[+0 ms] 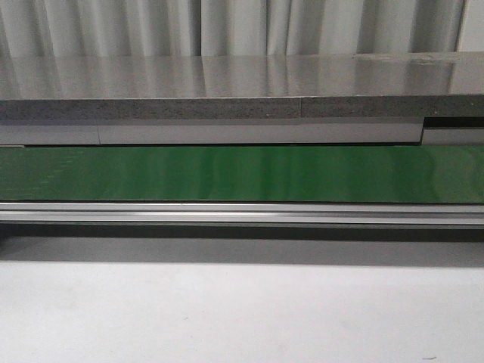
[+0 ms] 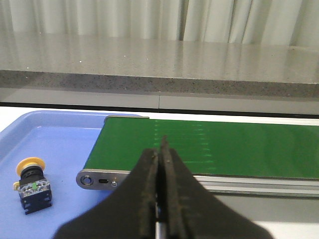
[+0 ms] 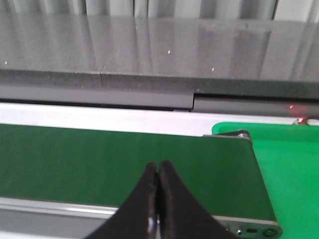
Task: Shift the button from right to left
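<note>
The button (image 2: 31, 185), a yellow-orange cap on a black boxy body, lies in the blue tray (image 2: 60, 144) beside the left end of the green belt (image 2: 209, 149). My left gripper (image 2: 162, 145) is shut and empty, in front of the belt's left end and to the right of the button. My right gripper (image 3: 158, 167) is shut and empty, in front of the belt (image 3: 124, 154) near its right end. The front view shows the belt (image 1: 242, 174) bare, with neither gripper nor the button in it.
A green tray (image 3: 289, 164) lies at the belt's right end. A grey stone-like shelf (image 1: 242, 87) runs behind the belt, with curtains beyond. An aluminium rail (image 1: 242, 213) edges the belt's near side, with grey table (image 1: 242, 310) in front.
</note>
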Robot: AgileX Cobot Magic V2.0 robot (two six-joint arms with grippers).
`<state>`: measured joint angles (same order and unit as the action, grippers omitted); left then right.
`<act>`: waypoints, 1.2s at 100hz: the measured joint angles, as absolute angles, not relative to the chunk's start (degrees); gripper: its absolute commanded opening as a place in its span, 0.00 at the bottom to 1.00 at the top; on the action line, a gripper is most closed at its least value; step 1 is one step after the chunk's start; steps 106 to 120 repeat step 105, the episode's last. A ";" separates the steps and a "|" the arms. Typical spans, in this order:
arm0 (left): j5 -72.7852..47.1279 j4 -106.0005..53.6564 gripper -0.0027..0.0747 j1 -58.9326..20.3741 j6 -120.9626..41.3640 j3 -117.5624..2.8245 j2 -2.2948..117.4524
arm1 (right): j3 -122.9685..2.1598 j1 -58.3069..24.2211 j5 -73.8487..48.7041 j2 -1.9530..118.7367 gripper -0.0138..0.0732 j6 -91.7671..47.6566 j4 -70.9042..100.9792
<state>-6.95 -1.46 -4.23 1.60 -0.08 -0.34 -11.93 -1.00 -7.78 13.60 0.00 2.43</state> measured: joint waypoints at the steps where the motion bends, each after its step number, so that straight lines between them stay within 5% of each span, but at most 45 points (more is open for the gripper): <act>1: -6.95 -1.46 0.01 -4.23 1.60 -0.08 -0.34 | -11.17 -0.88 -6.85 13.14 0.08 0.00 2.43; 48: -6.95 -1.46 0.01 -4.23 1.60 -0.08 -0.34 | 1.28 4.07 -1.91 -0.15 0.08 0.81 1.56; 120: -7.06 -1.46 0.01 -4.23 1.60 -0.08 -0.34 | 1.53 4.07 -3.37 -0.56 0.08 1.06 1.36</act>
